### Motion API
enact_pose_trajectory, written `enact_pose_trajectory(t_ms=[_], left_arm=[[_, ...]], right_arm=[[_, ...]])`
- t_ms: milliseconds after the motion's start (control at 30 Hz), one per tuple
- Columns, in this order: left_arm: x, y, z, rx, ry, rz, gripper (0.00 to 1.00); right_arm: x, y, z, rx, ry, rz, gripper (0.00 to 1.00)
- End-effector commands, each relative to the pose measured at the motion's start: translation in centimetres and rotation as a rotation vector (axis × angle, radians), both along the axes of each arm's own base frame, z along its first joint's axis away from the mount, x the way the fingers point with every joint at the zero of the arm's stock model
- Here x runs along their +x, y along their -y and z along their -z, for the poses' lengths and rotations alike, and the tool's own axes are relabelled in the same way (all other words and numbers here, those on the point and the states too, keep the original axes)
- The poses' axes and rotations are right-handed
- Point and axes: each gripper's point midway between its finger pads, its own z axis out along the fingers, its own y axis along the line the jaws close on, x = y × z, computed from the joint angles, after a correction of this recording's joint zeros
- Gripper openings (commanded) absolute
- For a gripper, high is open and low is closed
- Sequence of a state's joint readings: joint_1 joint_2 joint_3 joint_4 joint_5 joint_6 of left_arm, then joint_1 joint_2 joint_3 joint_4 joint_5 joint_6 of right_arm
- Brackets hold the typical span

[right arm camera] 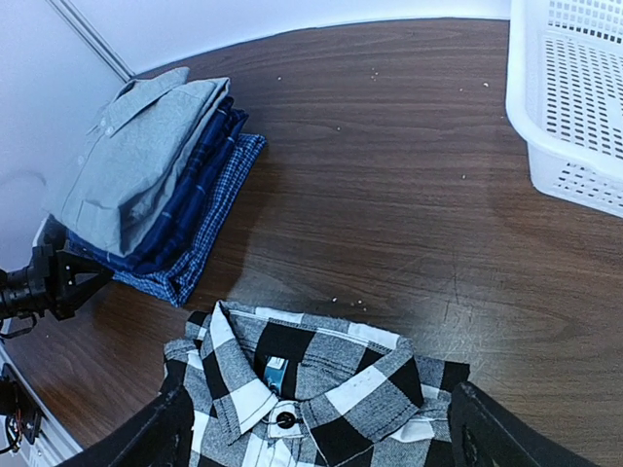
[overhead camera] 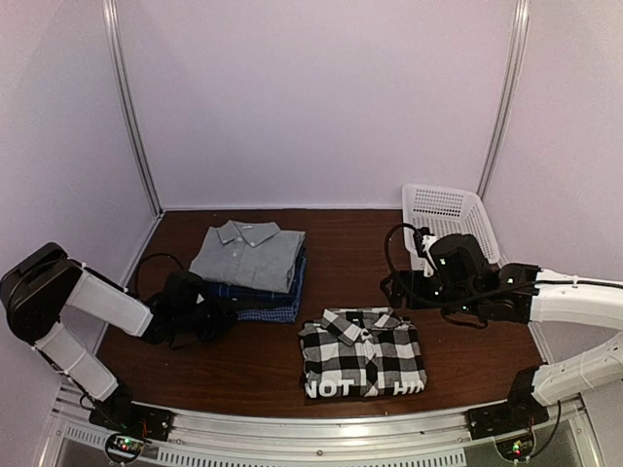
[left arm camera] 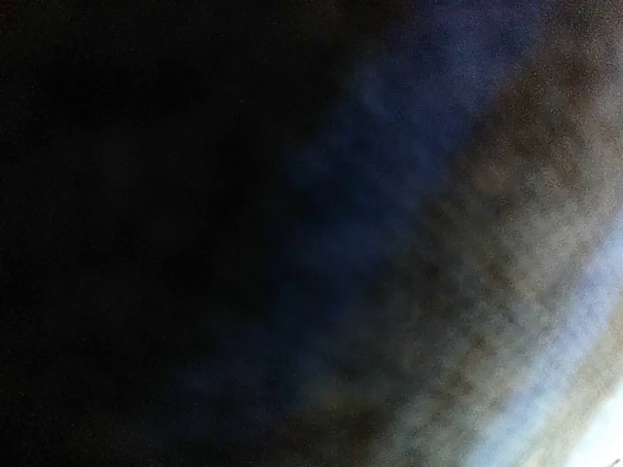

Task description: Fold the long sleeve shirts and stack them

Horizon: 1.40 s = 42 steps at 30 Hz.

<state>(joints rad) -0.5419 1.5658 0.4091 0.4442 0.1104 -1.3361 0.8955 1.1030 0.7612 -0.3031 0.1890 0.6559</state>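
Note:
A folded black-and-white check shirt (overhead camera: 362,352) (right arm camera: 321,379) lies collar-up on the table's near middle. At the back left a plain grey shirt (overhead camera: 248,253) (right arm camera: 136,161) tops a stack of dark blue and blue-checked shirts (overhead camera: 268,297) (right arm camera: 200,219). My right gripper (overhead camera: 394,290) (right arm camera: 331,438) hovers open above the check shirt's collar, with a finger at each lower corner of its wrist view. My left gripper (overhead camera: 219,316) (right arm camera: 58,282) sits at the stack's near left corner, its tip against the blue cloth. The left wrist view shows only dark, blurred blue fabric (left arm camera: 389,224). That gripper is shut.
A white lattice basket (overhead camera: 448,219) (right arm camera: 574,107) stands at the back right, close behind my right arm. Bare brown table (right arm camera: 389,175) runs between the stack, the check shirt and the basket. Pale lavender walls enclose the table on three sides.

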Motion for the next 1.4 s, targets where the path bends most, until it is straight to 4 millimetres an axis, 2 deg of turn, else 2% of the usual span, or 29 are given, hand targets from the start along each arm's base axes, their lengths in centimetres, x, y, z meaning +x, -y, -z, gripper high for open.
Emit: enact_pose_trajectory(t_ms=[0, 100, 233, 500, 800, 900, 1067, 1100, 1233, 1367], left_arm=[[-5.7, -0.7, 3.0, 0.053, -0.145, 0.018, 0.00], [-7.4, -0.7, 2.8, 0.053, -0.148, 0.026, 0.00], [-8.5, -0.9, 2.2, 0.053, -0.137, 0.023, 0.00], [-8.2, -0.1, 0.6, 0.043, -0.090, 0.056, 0.00], [-8.1, 3.8, 0.3, 0.045, -0.082, 0.163, 0.00], [-8.3, 3.7, 0.7, 0.054, -0.088, 0.161, 0.00], [-8.2, 2.4, 0.2, 0.093, -0.064, 0.130, 0.00], [-8.2, 2.3, 0.0, 0.101, -0.058, 0.131, 0.02], [-8.5, 2.1, -0.9, 0.133, -0.032, 0.173, 0.26], [-8.8, 2.2, -2.9, 0.150, 0.028, 0.238, 0.40]], right_arm=[[0.4, -1.0, 0.1, 0.020, 0.013, -0.038, 0.91], [0.4, -1.3, 0.4, 0.023, 0.009, -0.046, 0.91], [0.5, -1.6, 1.0, 0.022, -0.001, -0.053, 0.91], [0.7, -2.0, 1.4, 0.018, -0.012, -0.053, 0.91], [0.7, -1.7, 1.7, 0.012, -0.019, -0.039, 0.92], [0.6, -1.8, 1.6, 0.016, -0.019, -0.042, 0.93], [0.6, -1.7, 1.6, 0.015, -0.018, -0.044, 0.96], [0.6, -1.7, 1.6, 0.015, -0.018, -0.043, 0.98], [0.7, -1.0, 1.5, 0.026, -0.019, 0.001, 1.00], [0.8, 0.6, 1.4, 0.034, -0.003, 0.069, 1.00]])
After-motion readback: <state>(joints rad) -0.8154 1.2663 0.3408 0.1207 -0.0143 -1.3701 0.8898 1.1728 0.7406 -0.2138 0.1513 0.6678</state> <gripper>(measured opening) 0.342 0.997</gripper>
